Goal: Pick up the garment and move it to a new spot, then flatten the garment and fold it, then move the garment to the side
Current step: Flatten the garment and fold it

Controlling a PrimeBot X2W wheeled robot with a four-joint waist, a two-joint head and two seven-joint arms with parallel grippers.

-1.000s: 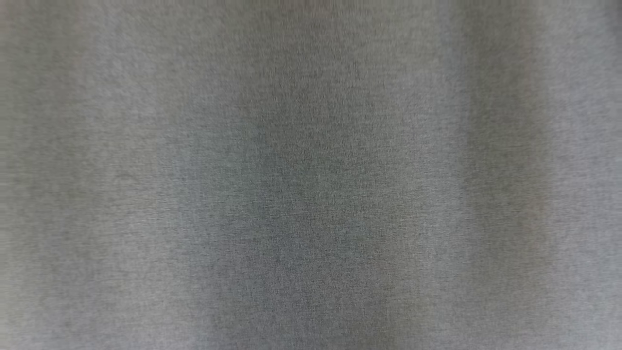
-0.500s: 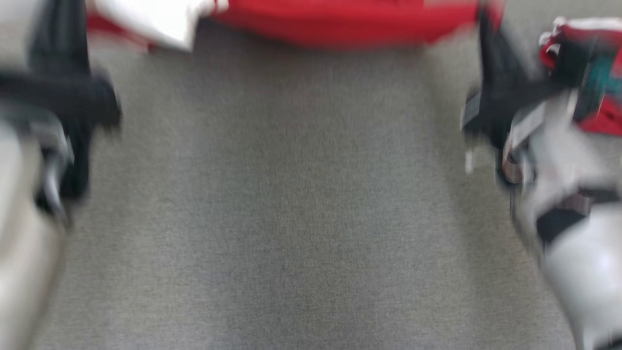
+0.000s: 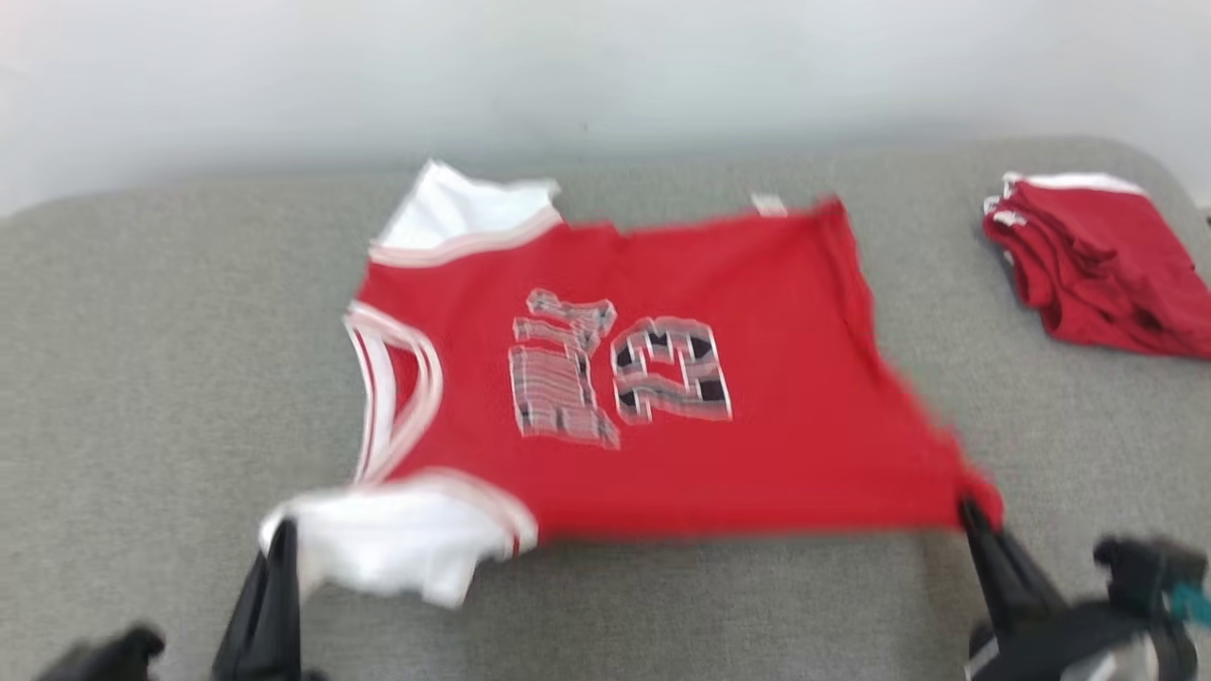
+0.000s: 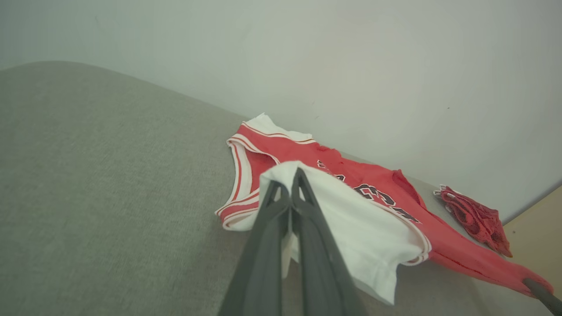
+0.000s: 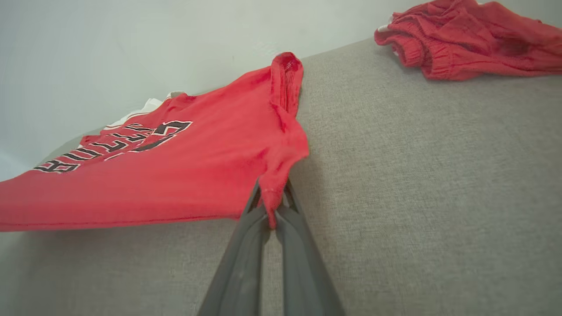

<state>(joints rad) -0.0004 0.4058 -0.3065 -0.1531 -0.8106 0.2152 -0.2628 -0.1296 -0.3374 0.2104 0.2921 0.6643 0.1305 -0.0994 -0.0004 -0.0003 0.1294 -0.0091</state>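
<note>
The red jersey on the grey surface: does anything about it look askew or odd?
Yes. The jersey is not flat: the white sleeve at one near corner is pinched by the left gripper. The right gripper pinches the other near corner, pulling it to a point.

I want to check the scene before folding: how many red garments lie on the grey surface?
2. The jersey is spread in the middle; a crumpled red garment lies at the far right. It could hide more pieces.
</note>
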